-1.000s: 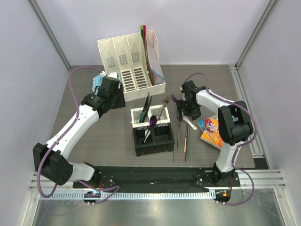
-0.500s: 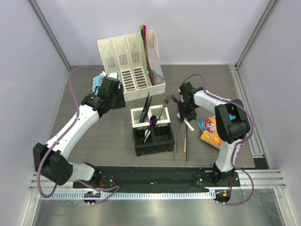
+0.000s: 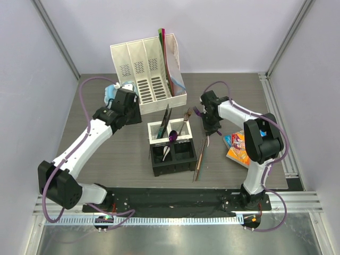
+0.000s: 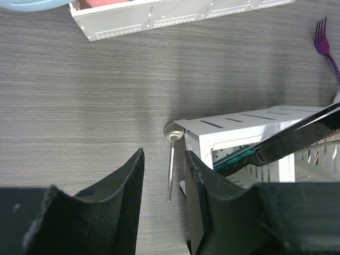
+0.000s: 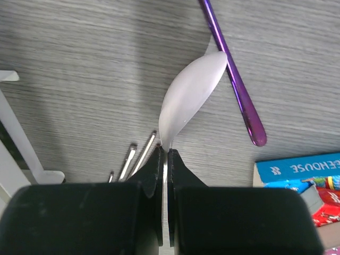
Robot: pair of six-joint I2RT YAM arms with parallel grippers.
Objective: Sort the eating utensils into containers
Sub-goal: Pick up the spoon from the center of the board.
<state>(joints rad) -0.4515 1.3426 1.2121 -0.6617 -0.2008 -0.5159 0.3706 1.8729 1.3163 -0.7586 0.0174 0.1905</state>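
Observation:
My right gripper is shut on the thin handle end of a white soup spoon, just right of the four-cell caddy. A purple fork's handle lies beside the spoon's bowl. Brown chopsticks rest on the table right of the caddy. The caddy's white cells hold dark knives and metal forks, and a black cell holds a purple spoon. My left gripper hangs open over a small metal spoon lying against the caddy's left corner, with nothing between its fingers.
The tall white file organiser stands at the back, with blue headphones to its left. A colourful book lies right of the chopsticks, close to my right arm.
My right gripper has closed on the white spoon's handle and drawn slightly left. The chopsticks have swung to a slant nearer the caddy. The left arm has stayed still.

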